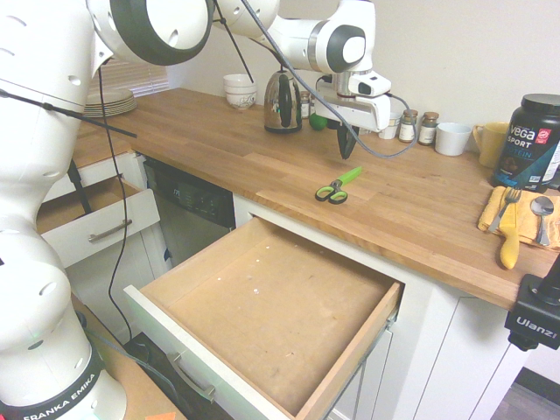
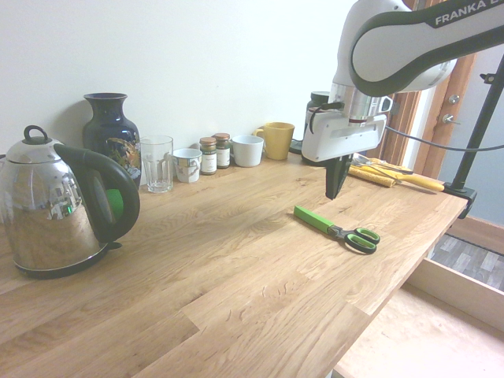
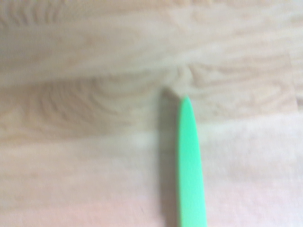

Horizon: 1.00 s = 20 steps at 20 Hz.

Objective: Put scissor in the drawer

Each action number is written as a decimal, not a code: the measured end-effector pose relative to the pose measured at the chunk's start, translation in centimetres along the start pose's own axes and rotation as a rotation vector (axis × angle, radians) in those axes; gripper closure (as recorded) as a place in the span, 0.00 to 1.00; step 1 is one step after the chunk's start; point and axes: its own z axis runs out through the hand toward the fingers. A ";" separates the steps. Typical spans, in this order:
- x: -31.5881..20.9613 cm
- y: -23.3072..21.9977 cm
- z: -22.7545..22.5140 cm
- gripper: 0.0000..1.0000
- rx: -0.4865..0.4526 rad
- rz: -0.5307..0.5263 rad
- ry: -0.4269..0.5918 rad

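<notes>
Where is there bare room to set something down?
The brown wooden worktop is bare between the silver kettle and the green-and-black scissors; the white-fronted wide drawer looks bare inside. Crowded: the worktop's wall edge, with jars and cups.
</notes>
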 end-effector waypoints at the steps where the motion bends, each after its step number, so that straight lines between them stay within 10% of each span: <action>1: -0.2 0.4 0.2 0.00 -0.002 0.002 -0.001; 20: -2.4 3.1 2.8 0.00 -0.021 0.005 -0.020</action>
